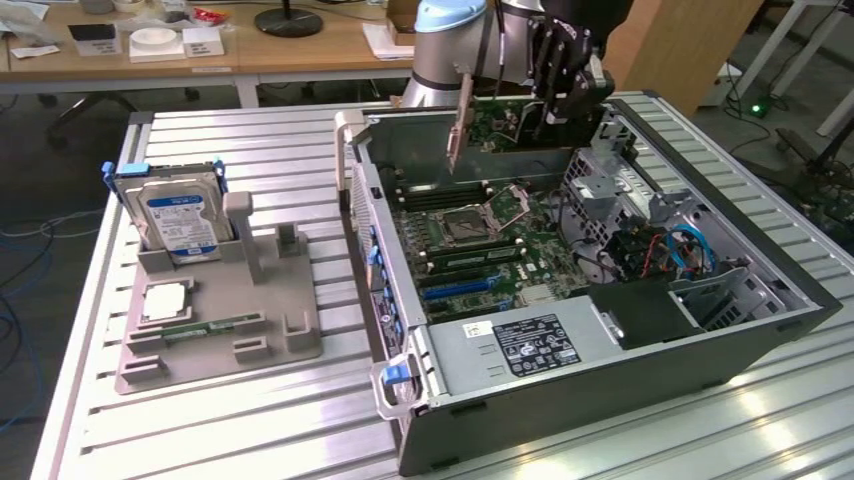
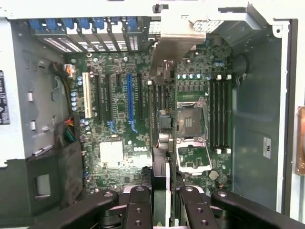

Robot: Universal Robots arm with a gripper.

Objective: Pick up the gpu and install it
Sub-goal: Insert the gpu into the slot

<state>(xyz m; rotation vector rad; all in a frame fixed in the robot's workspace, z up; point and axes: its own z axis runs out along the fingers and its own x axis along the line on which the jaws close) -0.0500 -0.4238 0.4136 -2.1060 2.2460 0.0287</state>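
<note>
The computer case (image 1: 747,335) lies on its side on the ribbed bench (image 1: 240,420). Its open face is up, and its walls stand as a rim all round the motherboard (image 1: 487,250). Over the case's far end, the end effector (image 1: 561,105) hangs with its jaws drawn narrow, clamped on the gpu (image 1: 501,125). The card is held upright on edge, above the board and clear of it.

On the exterior view's left of the card there is open air up to the case wall. On the right, the metal drive cage (image 1: 627,190) and the blue cables (image 1: 681,250) crowd in close.

From the wrist, the black fingers (image 2: 140,202) sit either side of the card. Seen edge-on it is a thin dark strip, running between the blue expansion slot (image 2: 129,102) and the CPU socket (image 2: 190,119). Its silvery bracket (image 2: 180,33) reaches toward the rear wall with the blue latches (image 2: 95,24).

In the exterior view the card shows a green circuit face, with the pale metal strip along its left end.

Well apart on the bench, the grey holder (image 1: 220,345) carries the hard drive (image 1: 180,220).
</note>
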